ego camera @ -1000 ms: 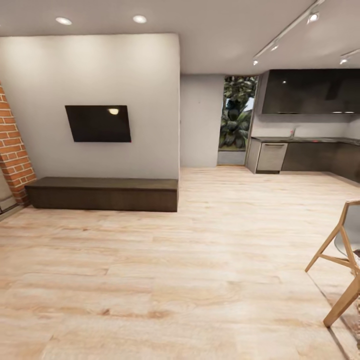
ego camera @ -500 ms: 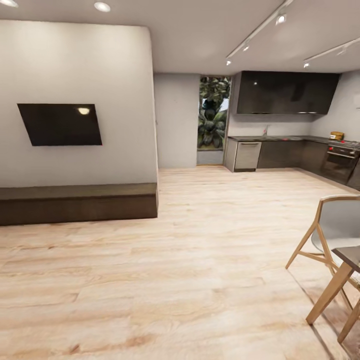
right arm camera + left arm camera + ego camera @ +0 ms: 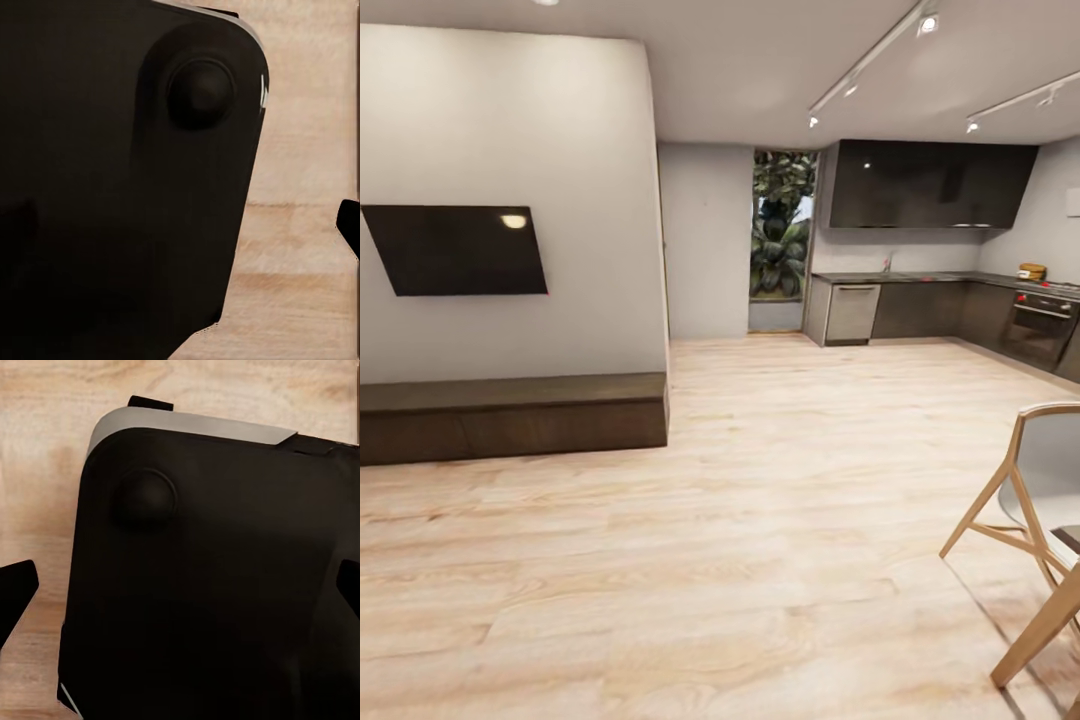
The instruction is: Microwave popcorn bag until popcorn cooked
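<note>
The robot stands in an open room on a pale wooden plank floor (image 3: 760,520), well short of the kitchen (image 3: 940,270), which lies far ahead and to the right of both grippers. There, a dark grey countertop (image 3: 905,277) runs over dark cabinet fronts, with glossy black wall cabinets (image 3: 930,185) above it and a steel dishwasher front (image 3: 852,313) at its near end. Further right is a built-in dark oven (image 3: 1042,325), and on the countertop above it sits a small brownish object (image 3: 1032,271), too small to tell whether it is the popcorn bag. Its contents cannot be made out.

To the left, a grey wall carries a black television (image 3: 455,250) over a long, low dark wood bench (image 3: 510,415). A tall window with green plants (image 3: 780,225) stands between that wall and the kitchen. A pale wooden chair (image 3: 1030,500) with a grey seat is at the right, close by.

In the left wrist view, the left gripper (image 3: 180,592) hangs over the robot's black base (image 3: 210,585) and the plank floor, its dark fingertips (image 3: 16,589) spread wide to both edges with nothing between them. In the right wrist view, one tip (image 3: 349,225) of the right gripper shows; how far it is open cannot be told.
</note>
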Robot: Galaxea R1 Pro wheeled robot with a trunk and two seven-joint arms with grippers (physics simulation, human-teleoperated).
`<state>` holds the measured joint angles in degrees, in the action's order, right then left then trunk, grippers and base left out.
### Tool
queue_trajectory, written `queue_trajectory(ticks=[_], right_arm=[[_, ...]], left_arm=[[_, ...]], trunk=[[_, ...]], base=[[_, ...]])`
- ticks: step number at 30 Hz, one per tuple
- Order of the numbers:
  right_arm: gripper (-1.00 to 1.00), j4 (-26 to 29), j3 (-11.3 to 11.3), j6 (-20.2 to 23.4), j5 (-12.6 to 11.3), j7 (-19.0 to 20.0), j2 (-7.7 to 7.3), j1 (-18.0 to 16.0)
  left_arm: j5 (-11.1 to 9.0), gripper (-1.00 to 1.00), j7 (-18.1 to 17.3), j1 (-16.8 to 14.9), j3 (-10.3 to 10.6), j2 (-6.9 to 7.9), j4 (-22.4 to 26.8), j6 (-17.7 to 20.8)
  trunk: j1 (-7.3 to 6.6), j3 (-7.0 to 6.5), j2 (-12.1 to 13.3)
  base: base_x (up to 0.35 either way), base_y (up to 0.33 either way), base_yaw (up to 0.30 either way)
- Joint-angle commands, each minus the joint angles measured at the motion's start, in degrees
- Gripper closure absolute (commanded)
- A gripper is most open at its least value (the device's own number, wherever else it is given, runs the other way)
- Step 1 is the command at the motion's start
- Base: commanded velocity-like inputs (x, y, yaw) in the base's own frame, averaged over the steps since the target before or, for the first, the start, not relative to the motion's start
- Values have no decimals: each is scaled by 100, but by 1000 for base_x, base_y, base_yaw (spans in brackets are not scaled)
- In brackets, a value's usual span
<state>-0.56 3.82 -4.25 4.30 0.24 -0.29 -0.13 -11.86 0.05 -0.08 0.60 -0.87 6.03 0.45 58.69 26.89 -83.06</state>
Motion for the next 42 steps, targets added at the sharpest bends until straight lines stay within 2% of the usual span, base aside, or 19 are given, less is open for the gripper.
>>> queue_trajectory(ticks=[1,42], right_arm=[[-100,-6,32,-23,33,3,-5,-2],[-100,-6,3,-23,-49,8,-39,-4]], left_arm=[[-44,-100,2,-1,5,0,4,5],[-18,-100,4,-1,19,0,5,-28]], trunk=[[3,4,-2],[3,4,-2]], base=[[326,0,0],[326,0,0]])
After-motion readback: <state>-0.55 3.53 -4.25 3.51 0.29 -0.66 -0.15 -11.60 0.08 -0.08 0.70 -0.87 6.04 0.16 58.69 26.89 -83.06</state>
